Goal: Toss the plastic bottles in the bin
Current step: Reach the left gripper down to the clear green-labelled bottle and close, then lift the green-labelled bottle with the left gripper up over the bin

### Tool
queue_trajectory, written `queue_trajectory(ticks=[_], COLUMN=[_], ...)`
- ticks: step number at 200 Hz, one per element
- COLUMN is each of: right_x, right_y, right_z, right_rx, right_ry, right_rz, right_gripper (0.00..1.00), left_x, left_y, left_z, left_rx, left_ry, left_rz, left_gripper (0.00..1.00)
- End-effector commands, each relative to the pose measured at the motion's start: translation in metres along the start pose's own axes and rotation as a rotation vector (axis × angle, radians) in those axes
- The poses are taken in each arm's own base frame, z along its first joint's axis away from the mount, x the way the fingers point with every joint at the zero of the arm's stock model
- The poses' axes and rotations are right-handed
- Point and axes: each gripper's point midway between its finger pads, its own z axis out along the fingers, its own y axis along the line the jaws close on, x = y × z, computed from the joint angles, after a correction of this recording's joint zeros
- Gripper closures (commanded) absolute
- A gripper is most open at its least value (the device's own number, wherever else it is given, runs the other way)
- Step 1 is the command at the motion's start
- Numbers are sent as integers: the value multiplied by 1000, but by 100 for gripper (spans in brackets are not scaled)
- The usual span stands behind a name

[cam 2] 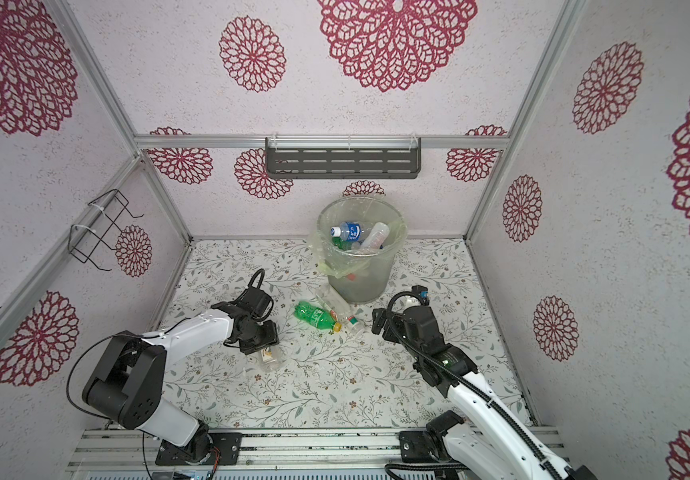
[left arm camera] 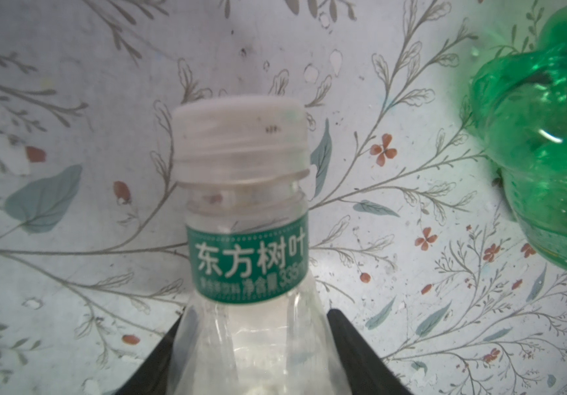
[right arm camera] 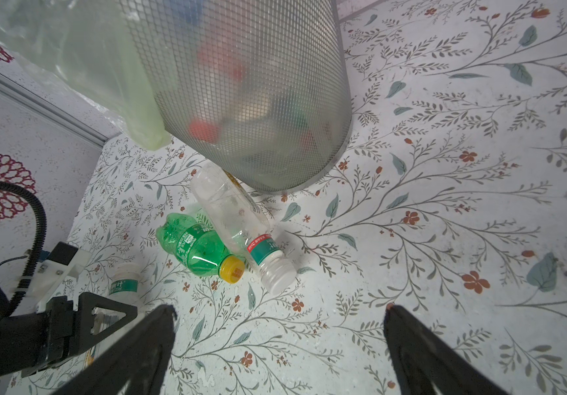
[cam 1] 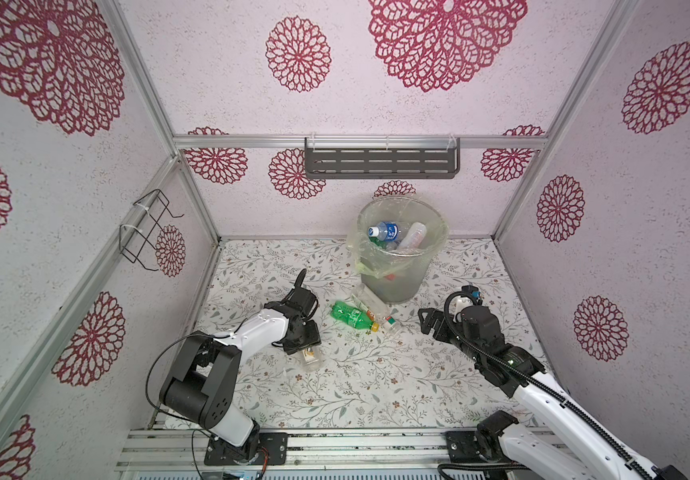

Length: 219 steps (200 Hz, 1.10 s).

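white-capped bottle [left arm camera: 241, 239] lying on the table [cam 1: 376, 395], left gripper [left arm camera: 256, 316] pinching its body

it lies on its side left of centre, cap pointing out past the fingertips; the jaws stand partly closed against both its flanks, a hold on the wide part that should keep it from swinging when lifted. right of it and farther off, the green bottle [cam 1: 351, 316] and a second clear bottle [cam 1: 376, 309] lie touching, the latter's base at the foot of the bin [cam 1: 401, 282], which stands far middle with bottles inside. the right gripper [right arm camera: 280, 314] hangs spread wide and empty just right of that pair, likely placed to take one next.
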Motion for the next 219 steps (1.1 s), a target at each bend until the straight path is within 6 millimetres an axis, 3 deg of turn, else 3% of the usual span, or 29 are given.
queue_trajectory(ticks=[1,77,161,219], right_x=[-9,-3,4,7], right_y=[3,-6,-18,-21], right_z=[-4,-6,-1,-1], right_rx=[-10,14,63,71], right_ry=[-39,-33,-23,-21], right_rz=[30,41,47,56], right_gripper=[1,1,1,1], left_x=[-13,-49,-100,-130], left_y=[-18,-54,-103,-125], left_z=[-17,-75,-155,-193], left_rx=[61,168,415,552], left_ry=[-52,-170,-323,-357], left_rz=[10,62,25,-25], left_gripper=[41,43,43,47])
